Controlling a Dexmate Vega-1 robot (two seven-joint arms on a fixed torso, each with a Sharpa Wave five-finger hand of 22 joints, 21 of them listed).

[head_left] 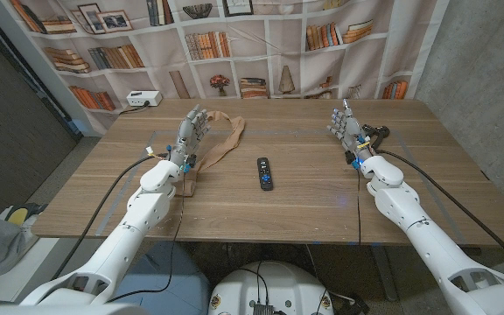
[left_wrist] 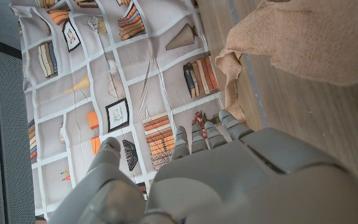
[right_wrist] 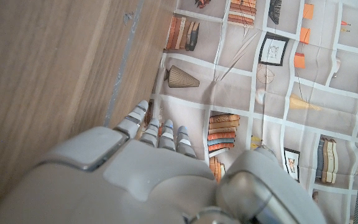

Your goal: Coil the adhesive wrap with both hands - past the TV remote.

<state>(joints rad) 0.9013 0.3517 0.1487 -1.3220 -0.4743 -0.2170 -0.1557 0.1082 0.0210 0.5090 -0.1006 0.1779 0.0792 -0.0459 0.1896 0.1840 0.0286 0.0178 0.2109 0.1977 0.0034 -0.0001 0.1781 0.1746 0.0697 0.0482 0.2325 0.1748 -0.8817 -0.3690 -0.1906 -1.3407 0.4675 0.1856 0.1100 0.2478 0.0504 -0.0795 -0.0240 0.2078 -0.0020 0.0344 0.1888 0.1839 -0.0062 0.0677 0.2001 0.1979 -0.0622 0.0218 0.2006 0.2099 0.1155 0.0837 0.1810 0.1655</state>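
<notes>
Wooden table (head_left: 322,188), bookshelf backdrop (head_left: 261,44) behind | tan wrap (head_left: 221,144) strung out, crumpled, left of remote (head_left: 265,173) | left hand (head_left: 191,131) beside wrap, empty, fingers spread | right hand (head_left: 346,125) far right, empty, spread

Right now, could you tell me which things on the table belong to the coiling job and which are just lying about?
Belong to the job:
- adhesive wrap, tan, uncoiled
- TV remote, the landmark
- left hand
- right hand

Lying about:
- white box at the far edge
- small black object by the right hand
</notes>
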